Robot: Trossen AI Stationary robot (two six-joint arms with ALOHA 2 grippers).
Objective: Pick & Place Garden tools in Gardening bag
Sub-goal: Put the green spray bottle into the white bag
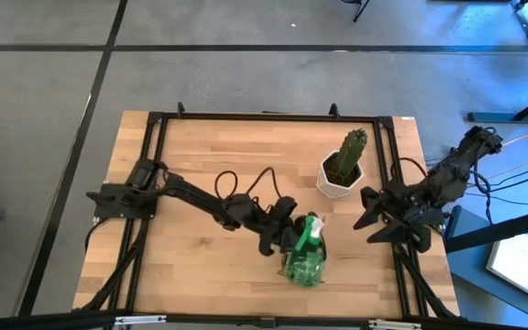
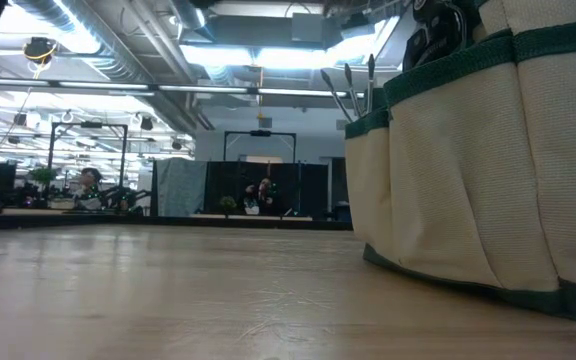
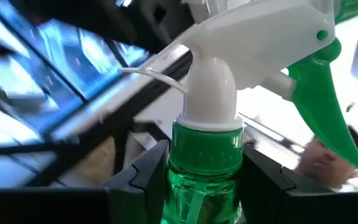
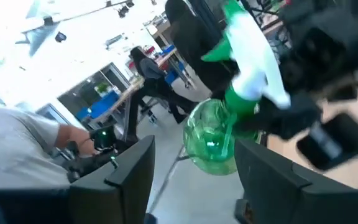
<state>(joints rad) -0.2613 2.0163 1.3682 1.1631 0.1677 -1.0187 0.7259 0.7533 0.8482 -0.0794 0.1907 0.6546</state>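
Even, soft light falls from above on the wooden table [image 1: 209,174]; shadows under the arms and the cactus pot [image 1: 339,178] are faint and short. At table height, bright ceiling lamps [image 2: 258,55] glare white, the near tabletop is out of focus, and the fabric bag [image 2: 488,170] at the right edge shows a soft weave. Both wrist pictures are tilted and smeared by motion; windows behind blow out to white-blue. The spray bottle [image 3: 207,155] is sharp in the left wrist view and blurred in the right.
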